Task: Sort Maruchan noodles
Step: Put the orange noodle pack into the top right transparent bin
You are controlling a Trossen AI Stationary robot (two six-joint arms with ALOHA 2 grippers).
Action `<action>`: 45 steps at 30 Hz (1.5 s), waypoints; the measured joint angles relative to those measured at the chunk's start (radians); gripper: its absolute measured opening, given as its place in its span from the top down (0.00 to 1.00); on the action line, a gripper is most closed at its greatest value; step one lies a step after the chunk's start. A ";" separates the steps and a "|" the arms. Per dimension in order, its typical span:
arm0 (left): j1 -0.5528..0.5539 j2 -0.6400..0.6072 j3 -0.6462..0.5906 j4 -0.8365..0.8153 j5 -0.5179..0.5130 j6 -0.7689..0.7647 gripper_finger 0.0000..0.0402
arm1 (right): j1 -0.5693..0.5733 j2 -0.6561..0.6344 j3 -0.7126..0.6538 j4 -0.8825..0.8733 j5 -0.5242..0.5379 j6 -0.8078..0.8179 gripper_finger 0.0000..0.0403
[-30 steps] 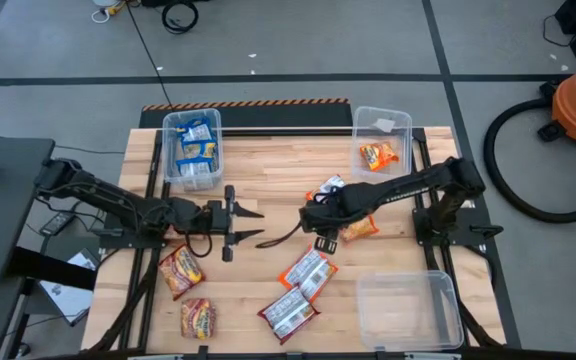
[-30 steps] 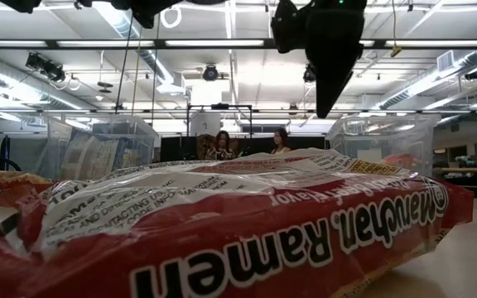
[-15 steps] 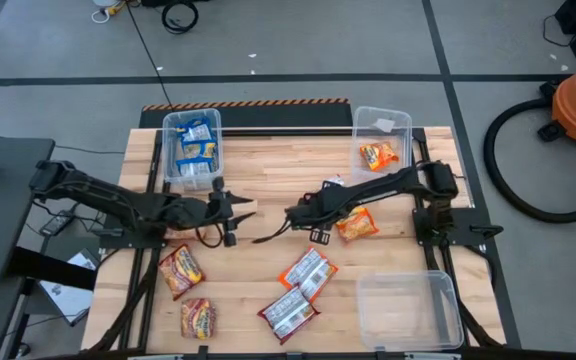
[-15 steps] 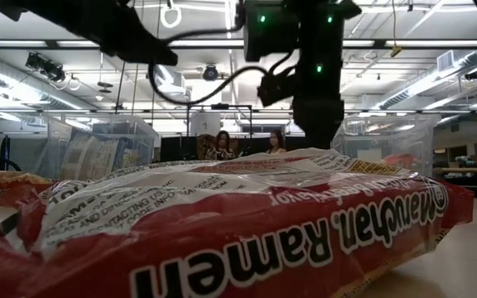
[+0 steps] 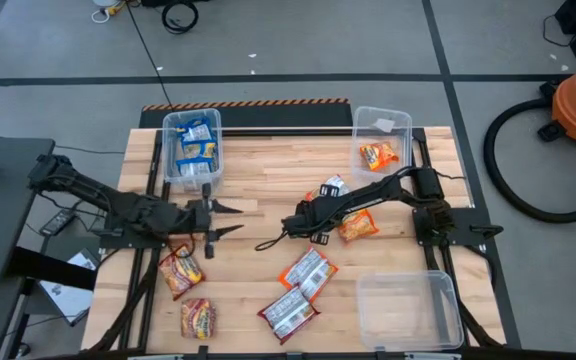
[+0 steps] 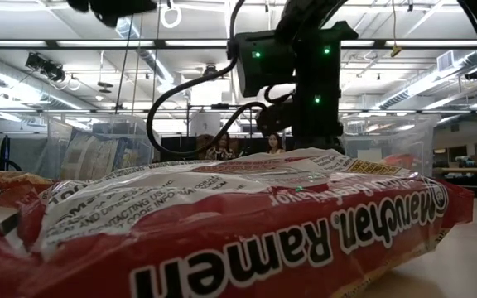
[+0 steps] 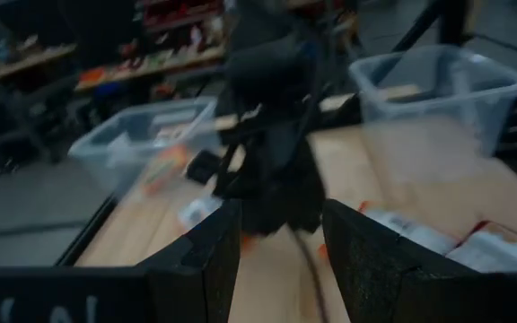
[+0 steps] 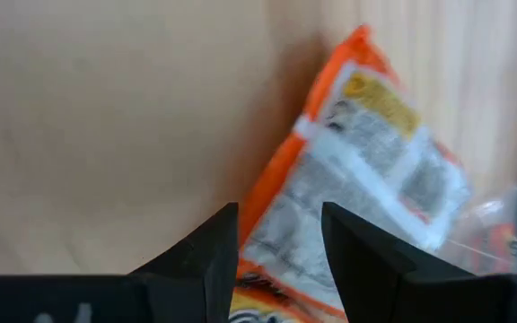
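Observation:
My left gripper is open and empty over the table's left middle, pointing right; its fingers show in its wrist view. My right gripper is open and empty over the table's middle, low above the wood. Its wrist view shows an orange-edged, white-backed noodle packet ahead of the fingers. Two red-and-white packets lie flat near the front. An orange packet lies partly under the right arm. Two orange-red packets lie at the near left.
A clear bin at the far left holds blue packets. A clear bin at the far right holds an orange packet. An empty clear bin stands at the near right. A red packet fills the low view's front.
My right arm has reached toward the table's left and come down, its gripper dropping into the low view behind the red packet. My left gripper has drawn back a little toward the table's left edge.

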 joint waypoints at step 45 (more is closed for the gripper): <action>0.207 0.148 0.000 0.008 -0.053 -0.075 0.59 | 0.063 -0.169 0.043 -0.090 0.029 -0.011 0.99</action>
